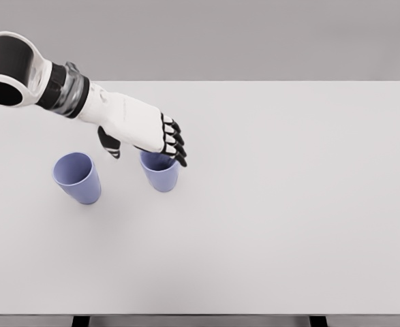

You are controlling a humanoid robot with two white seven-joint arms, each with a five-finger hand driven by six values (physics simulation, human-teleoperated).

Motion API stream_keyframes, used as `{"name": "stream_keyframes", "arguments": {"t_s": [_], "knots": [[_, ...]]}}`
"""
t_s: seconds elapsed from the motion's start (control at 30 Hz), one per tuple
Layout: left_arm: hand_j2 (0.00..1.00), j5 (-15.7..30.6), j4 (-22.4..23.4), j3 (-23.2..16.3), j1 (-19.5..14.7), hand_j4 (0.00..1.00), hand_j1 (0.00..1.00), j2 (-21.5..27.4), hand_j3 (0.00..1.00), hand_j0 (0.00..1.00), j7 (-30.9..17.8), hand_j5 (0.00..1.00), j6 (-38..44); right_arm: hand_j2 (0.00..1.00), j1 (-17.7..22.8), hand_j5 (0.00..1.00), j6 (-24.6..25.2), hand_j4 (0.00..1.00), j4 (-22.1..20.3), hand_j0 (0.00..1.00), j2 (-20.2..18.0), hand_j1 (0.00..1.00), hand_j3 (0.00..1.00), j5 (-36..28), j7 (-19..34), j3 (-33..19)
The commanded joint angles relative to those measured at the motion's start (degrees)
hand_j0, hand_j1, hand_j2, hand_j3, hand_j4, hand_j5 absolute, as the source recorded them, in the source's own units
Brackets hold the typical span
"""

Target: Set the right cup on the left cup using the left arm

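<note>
The near edge of the white bench (206,272) runs along the bottom of the head view, with two dark legs showing just below it. A wide bare stretch of bench top lies between that edge and the cups, and the whole right half is open out to the right edge. The far edge runs straight across behind the arm.

The left cup (77,178), pale blue, stands upright with its mouth up on the left side of the bench. The right cup (161,171), same colour, stands upright near it, the two apart with a gap of bench between them.

The left arm (50,83) comes in from the upper left and slopes down to the right. The left hand (145,129) sits over the rim of the right cup, palm downward, thumb hanging on the cup's left side. Its dark-tipped fingers (175,140) are curved over the cup's far right rim; whether they actually grip it I cannot tell.
</note>
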Motion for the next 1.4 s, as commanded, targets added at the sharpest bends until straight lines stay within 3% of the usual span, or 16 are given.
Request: {"name": "stream_keyframes", "arguments": {"t_s": [0.0,0.13,0.33,0.63,1.37], "knots": [[1.0,0.05,0.14,0.88,0.17,1.0,1.0,-0.13,1.0,1.0,0.02,1.0,0.12,1.0,0.0,1.0,0.0,1.0,0.01,1.0,0.0,1.0,1.0,0.0,0.01,0.0],[1.0,-0.12,1.28,0.79,0.44,1.0,1.0,-1.54,1.0,1.0,0.02,1.0,2.77,1.0,0.0,1.0,0.0,1.0,0.01,1.0,0.0,1.0,1.0,0.0,0.01,0.0],[1.0,-0.65,4.0,0.97,3.69,1.0,1.0,-3.21,1.0,1.0,0.02,1.0,5.76,1.0,0.0,1.0,0.0,1.0,0.01,1.0,0.0,1.0,1.0,0.0,0.01,0.0],[1.0,-0.65,4.0,0.97,4.83,1.0,1.0,-4.44,1.0,1.0,0.02,1.0,10.33,1.0,0.0,1.0,0.0,1.0,0.01,1.0,0.0,1.0,1.0,0.0,0.01,0.0],[1.0,-2.67,4.44,0.97,7.47,1.0,1.0,-5.32,1.0,1.0,0.02,1.0,11.65,1.0,0.0,1.0,0.0,1.0,0.01,1.0,0.0,1.0,1.0,0.0,0.01,0.0]]}}
